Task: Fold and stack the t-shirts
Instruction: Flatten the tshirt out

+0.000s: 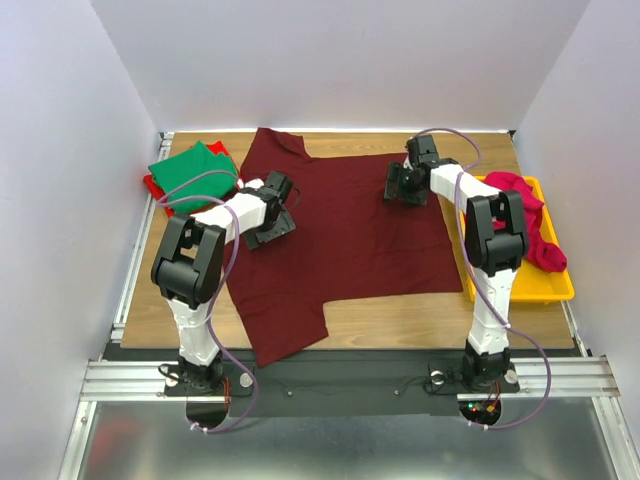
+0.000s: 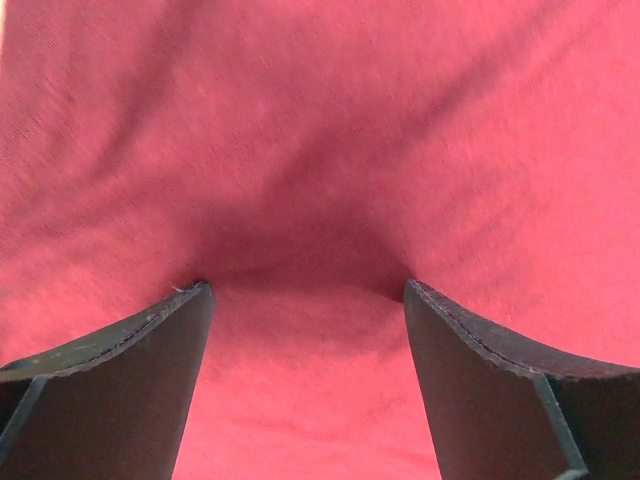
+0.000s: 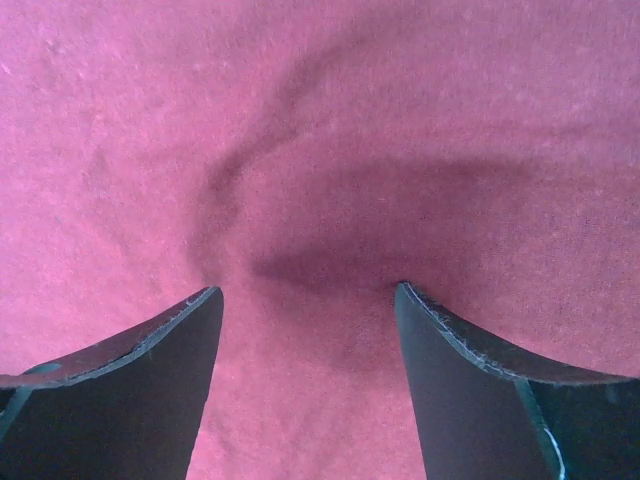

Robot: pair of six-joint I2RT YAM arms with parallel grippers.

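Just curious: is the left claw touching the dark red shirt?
Touching. In the left wrist view the left claw dents the maroon shirt with both fingertips.

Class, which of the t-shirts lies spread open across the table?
The dark maroon t-shirt, opened out in the middle; the green t-shirt lies folded far left, the pink t-shirt bunched in the yellow tray.

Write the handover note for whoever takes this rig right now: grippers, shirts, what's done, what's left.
Left gripper: open, tips down on the maroon shirt, holding nothing.
Right gripper: open, tips down on the same shirt near its far right edge.
Maroon shirt: spread flat mid-table, one sleeve hanging over the near edge.
Done: green shirt lies folded on the red shirt at the far left.
Left: fold the maroon shirt and stack it, then the pink shirt, which lies crumpled in the yellow tray.
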